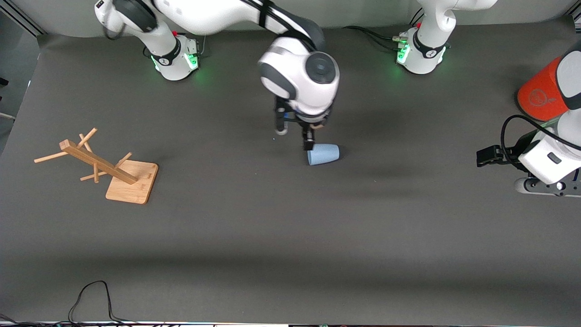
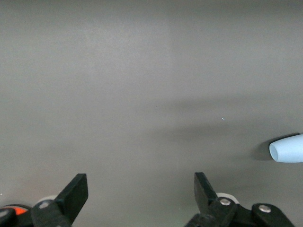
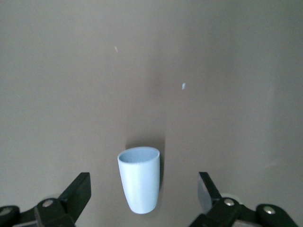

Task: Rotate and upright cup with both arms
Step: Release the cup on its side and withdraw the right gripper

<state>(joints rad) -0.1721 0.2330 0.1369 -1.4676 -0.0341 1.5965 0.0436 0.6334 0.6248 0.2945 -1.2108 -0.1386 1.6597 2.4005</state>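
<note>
The pale-blue cup (image 1: pixel 323 154) lies on its side on the dark table mat, near the middle. My right gripper (image 1: pixel 295 136) hangs well above it, open, both fingers well above the cup. In the right wrist view the cup (image 3: pixel 138 179) lies between the spread fingertips (image 3: pixel 75 191) of the right gripper (image 3: pixel 142 194), touching neither. My left gripper (image 1: pixel 488 156) is open and empty at the left arm's end of the table, high over the mat. In the left wrist view the left gripper (image 2: pixel 140 194) is over bare mat, and the cup (image 2: pixel 289 149) shows at the edge.
An orange-red can (image 1: pixel 542 93) stands at the left arm's end, partly hidden by that arm. A wooden peg rack (image 1: pixel 113 168) on a square base stands toward the right arm's end. A black cable (image 1: pixel 91 299) lies at the table's near edge.
</note>
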